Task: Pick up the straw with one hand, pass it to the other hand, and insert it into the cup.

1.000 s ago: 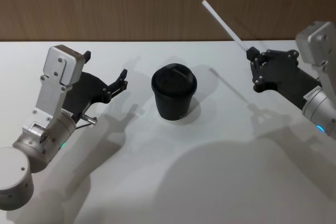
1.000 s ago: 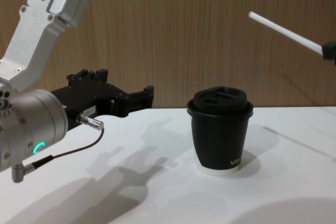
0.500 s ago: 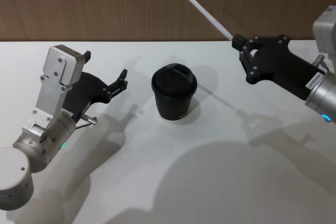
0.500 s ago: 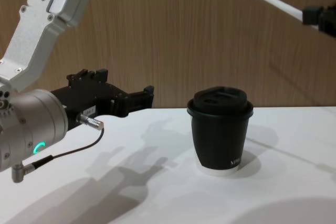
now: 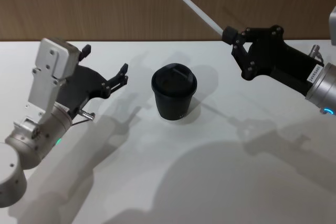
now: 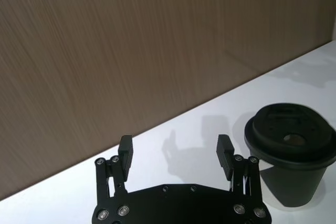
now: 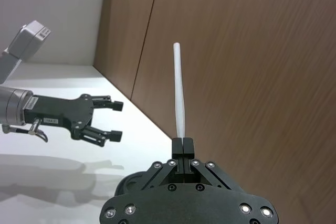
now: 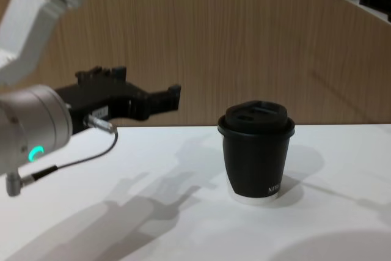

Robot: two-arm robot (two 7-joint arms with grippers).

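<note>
Two grippers face each other across a small black paper cup with a black domed plastic lid (image 5: 174, 94), which stands upright on the white table (image 5: 220, 182) roughly midway between them. The coming handover turns on how the long, thin white plastic straw (image 5: 188, 2) lies. The right gripper (image 5: 229, 34), black and blocky, has its fingers pinched tight on one end of the straw, up in the air to the right of the cup and higher than its lid. From that pinch the straw's long axis slants upward and toward the robot's left, so the free end reaches high above the cup or a little beyond it, against the brown wooden wall (image 5: 79, 3). The left gripper (image 5: 105, 60), black on a silver wrist with a green ring light and a thin cable, hovers left of the cup. Its fingers are spread wide with nothing between them, and its tips aim toward the cup. It sits lower than the straw's free end and well apart from it. By my judgement the pass is not yet made. The free length points toward the receiving side, so the left gripper would need to rise to it, or the straw come down into the open gap, with the fingers set crosswise to the slanting shaft.
</note>
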